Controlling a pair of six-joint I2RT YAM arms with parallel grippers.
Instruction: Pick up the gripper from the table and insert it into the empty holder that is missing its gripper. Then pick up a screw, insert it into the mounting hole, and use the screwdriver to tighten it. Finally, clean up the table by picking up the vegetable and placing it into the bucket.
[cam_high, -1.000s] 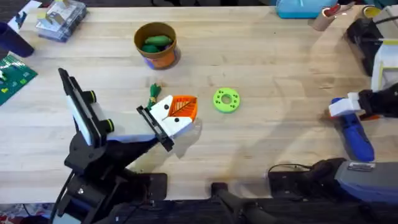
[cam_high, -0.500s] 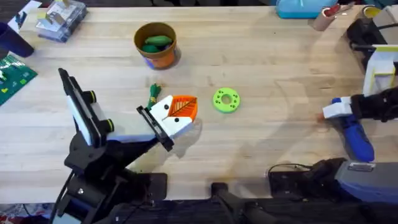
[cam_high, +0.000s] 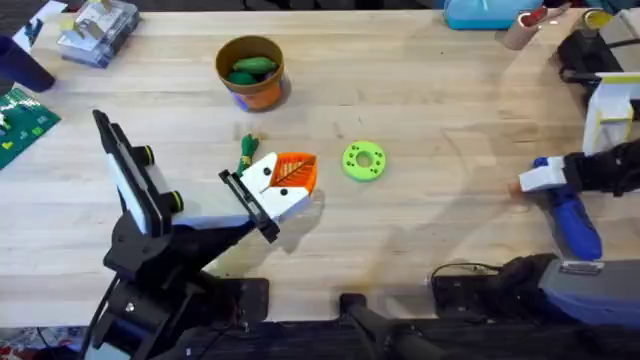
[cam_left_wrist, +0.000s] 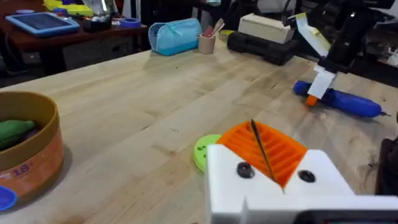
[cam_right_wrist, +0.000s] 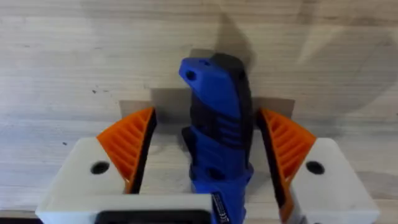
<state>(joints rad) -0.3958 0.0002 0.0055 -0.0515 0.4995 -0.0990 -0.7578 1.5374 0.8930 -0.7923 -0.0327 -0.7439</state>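
Screwdriver (cam_right_wrist: 216, 134) lies flat at the right side of the counter (cam_high: 430, 100), straddled by the right end effector (cam_right_wrist: 211, 155), whose orange pads stand wide on either side of the blue body with gaps showing. Around mid-counter, the holder (cam_high: 282, 200) carries the orange gripper (cam_high: 294, 171), with the vegetable (cam_high: 246, 152) just behind and the bucket (cam_high: 251, 75) farther back. A green ring (cam_high: 363, 161) lies beside the holder; the left end effector's fingers stand shut
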